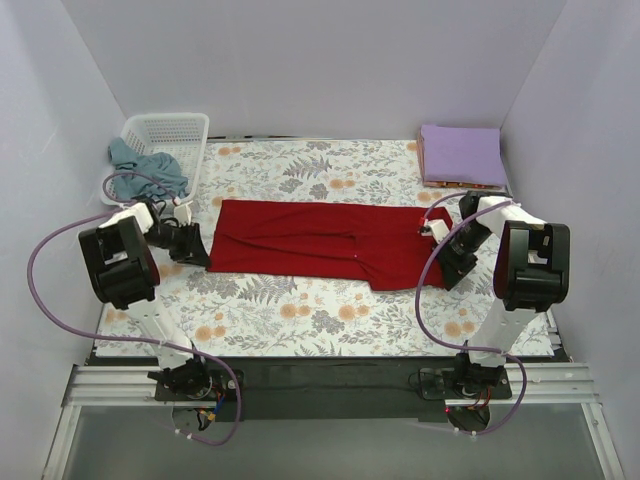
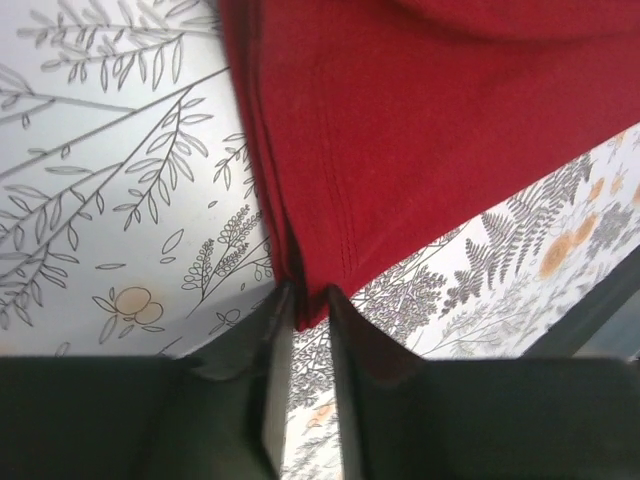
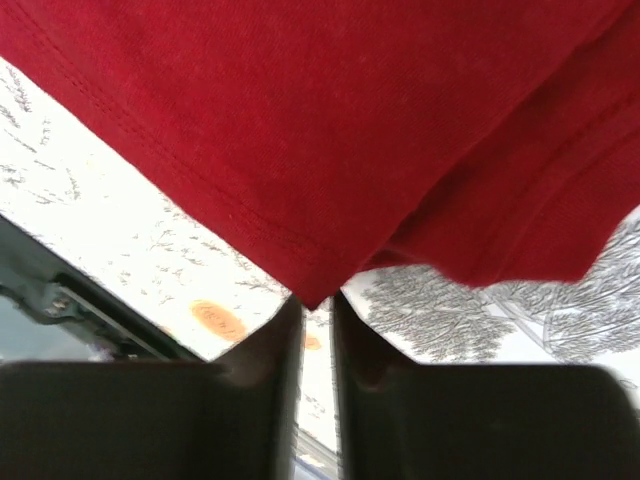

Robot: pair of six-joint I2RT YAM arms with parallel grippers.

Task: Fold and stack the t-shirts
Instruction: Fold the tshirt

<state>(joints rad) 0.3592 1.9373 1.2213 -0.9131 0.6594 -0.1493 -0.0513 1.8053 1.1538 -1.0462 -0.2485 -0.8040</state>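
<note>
There it was: the deep red t-shirt point(image 1: 310, 240) lay flat across the middle of the worktop point(image 1: 300, 320), long axis running left to right, an arm at each end. The left arm's fingers point(image 2: 272, 370) were opening on the near-left corner, hem tucked into the gap. The right arm's fingers point(image 3: 282, 350) were opening on the near-right corner likewise. So the cloth spread away from both hands toward the far side, each arm nearest its own end. My read: the left arm wanted to let go of its corner and take a new hold next. The lavender t-shirt point(image 1: 460, 155) sat folded far right; the blue-grey t-shirt point(image 1: 148, 170) draped at the basket point(image 1: 170, 125), far left
</note>
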